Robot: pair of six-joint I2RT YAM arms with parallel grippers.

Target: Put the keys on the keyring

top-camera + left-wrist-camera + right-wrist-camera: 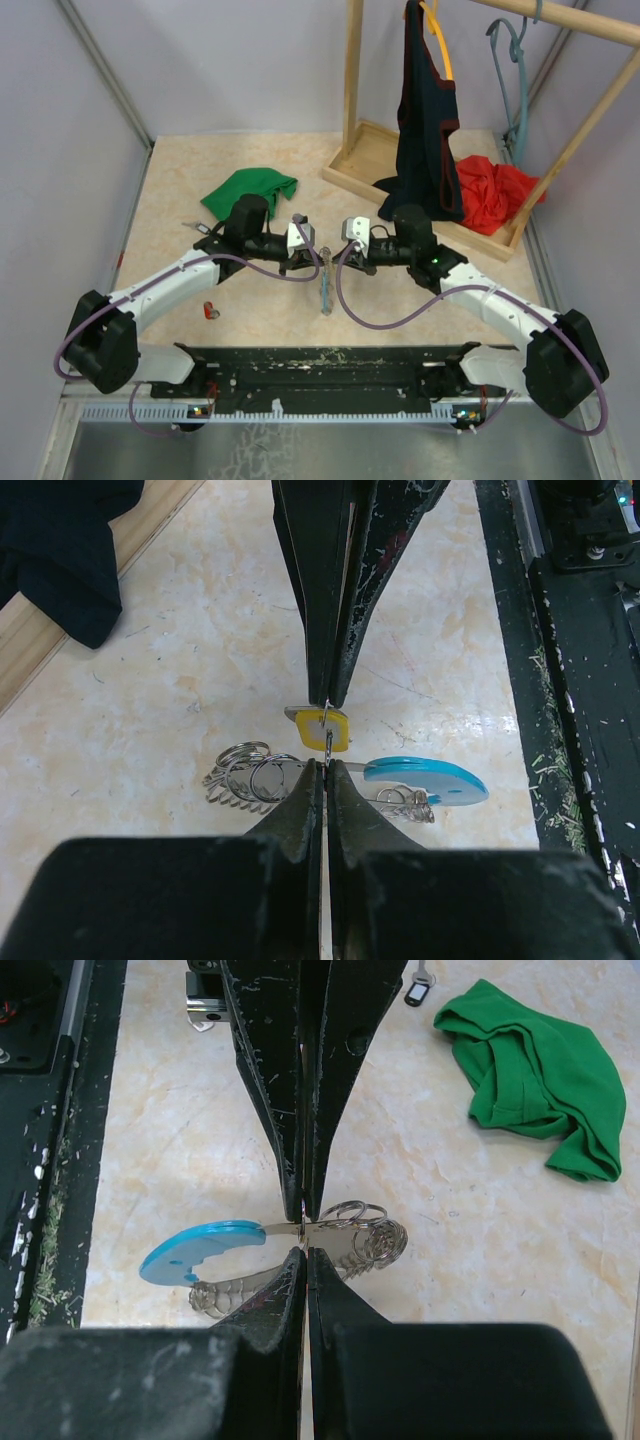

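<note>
There are two arms, and they meet in the middle of the table point(262, 305). There is one keyring point(262, 777), and it sits right between them. It has one flat blue tag point(430, 780), about three round silver rings, and some curly silver wire.

The left gripper point(325, 768) has its two fingers pressed tight together. The tips pinch the keyring on the thin metal strip next to the blue tag. The right gripper point(303, 1255) also has its two fingers pressed tight together. Seen from the left wrist, its tips pinch a thin wire loop at the top of the yellow key point(335, 732). That key sits between the two sets of tips, which are very close, nose to nose.

I can count three keys. The yellow one is at the keyring. One red key point(210, 310) lies alone on the table, near the front and to the left, beside the left arm. One small key with a dark head point(415, 990) lies far back on the left, near the green cloth point(250, 190).

There is one green cloth, far and left. There is one wooden rack point(352, 90), far and right. One dark shirt point(425, 130) hangs on it. One red cloth point(490, 192) lies on its base.
</note>
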